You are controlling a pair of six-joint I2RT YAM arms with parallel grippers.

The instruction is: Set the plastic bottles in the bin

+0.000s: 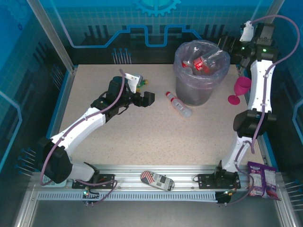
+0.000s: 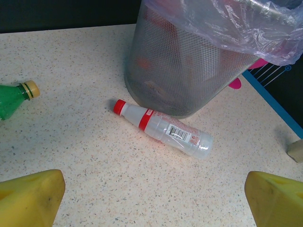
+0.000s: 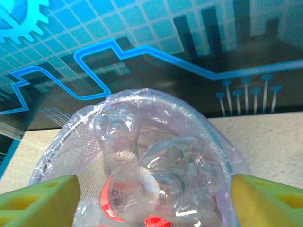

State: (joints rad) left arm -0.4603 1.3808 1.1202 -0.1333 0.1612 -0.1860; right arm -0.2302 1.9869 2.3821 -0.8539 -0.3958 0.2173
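1 red-capped bottle (image 2: 163, 130) is found lying at centre frame, just beside the bin (image 2: 156, 56) wall. 1 green bottle (image 2: 12, 99) is seen at the left edge. Inside the bin, crushed bottles (image 3: 142, 175) are recorded. Fingers of the left gripper (image 2: 154, 198) and the right gripper (image 3: 154, 198) are held spread.

Speckled beige table (image 1: 142, 137), dark flecks. Round mesh bin (image 2: 165, 61) is grey; thin plastic liner bag (image 2: 227, 28) is translucent lilac. Clear plastic bottle (image 2: 163, 130): red cap, red label band, white barcode patch. Green plastic bottle (image 2: 10, 100), yellow cap. Crumpled clear bottles (image 3: 142, 175), red labels. Funnel-shaped cup (image 1: 240, 90) pink. Left end effector (image 2: 154, 201) fingers (image 2: 31, 196) yellow. Back wall (image 3: 142, 28) blue, grid and circuit-line pattern.
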